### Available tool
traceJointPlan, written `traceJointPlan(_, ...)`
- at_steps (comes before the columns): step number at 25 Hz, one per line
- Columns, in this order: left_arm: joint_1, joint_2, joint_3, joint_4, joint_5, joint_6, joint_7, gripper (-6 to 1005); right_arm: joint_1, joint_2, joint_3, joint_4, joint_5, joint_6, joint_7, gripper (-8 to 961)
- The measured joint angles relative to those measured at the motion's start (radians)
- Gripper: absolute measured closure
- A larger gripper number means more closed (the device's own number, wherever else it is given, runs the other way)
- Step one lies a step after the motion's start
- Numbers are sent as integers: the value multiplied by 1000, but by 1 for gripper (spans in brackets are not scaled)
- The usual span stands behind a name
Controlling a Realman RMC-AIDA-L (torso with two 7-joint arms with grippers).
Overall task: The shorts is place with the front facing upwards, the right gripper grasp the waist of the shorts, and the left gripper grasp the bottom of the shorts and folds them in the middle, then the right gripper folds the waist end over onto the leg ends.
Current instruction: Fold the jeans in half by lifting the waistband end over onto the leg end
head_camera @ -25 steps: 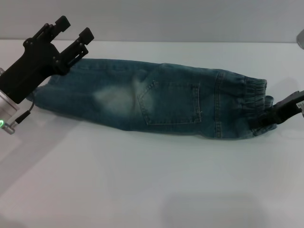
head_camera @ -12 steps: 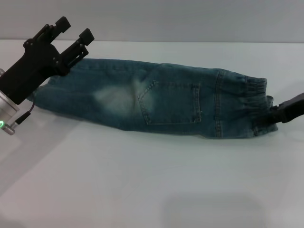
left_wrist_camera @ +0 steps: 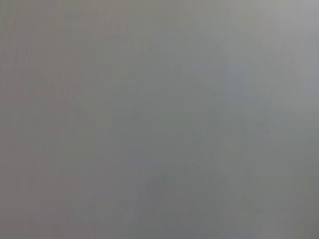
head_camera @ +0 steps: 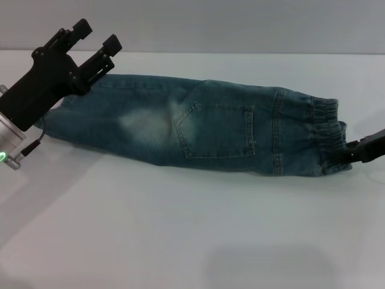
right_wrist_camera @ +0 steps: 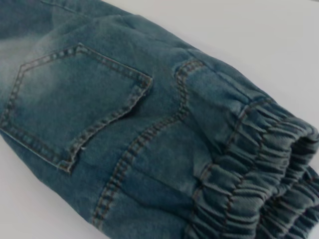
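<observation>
Since the earlier head frames the right gripper (head_camera: 360, 152) has slid toward the right edge and slightly lower, so less of it shows; the left gripper (head_camera: 90, 41) has barely shifted.

The white table (head_camera: 192, 229) fills most of the head view, with broad bare room across the lower half and a narrower strip behind the garment. The denim shorts (head_camera: 198, 126) lie folded lengthwise in a long band across the middle of the frame, a back pocket (head_camera: 218, 131) facing up at centre. The ruffled waist (head_camera: 325, 135) sits at the right end, and the right wrist view shows its gathers (right_wrist_camera: 259, 174) close up, running off the frame's lower right. The leg ends (head_camera: 57, 123) lie at the left, partly hidden under the left gripper's black body.

The left gripper hangs in the upper left, its two fingers spread apart, tips above the shorts' far edge. The right gripper is cut off by the right edge, touching the waist; whether its fingers are apart or together cannot be told. The left wrist view shows only featureless grey.
</observation>
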Motion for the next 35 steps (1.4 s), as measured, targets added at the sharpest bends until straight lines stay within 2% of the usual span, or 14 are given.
traceJointPlan(35,12,0,0,-8,1,2,11,247,25,8,-12,90,112,72,-64,584)
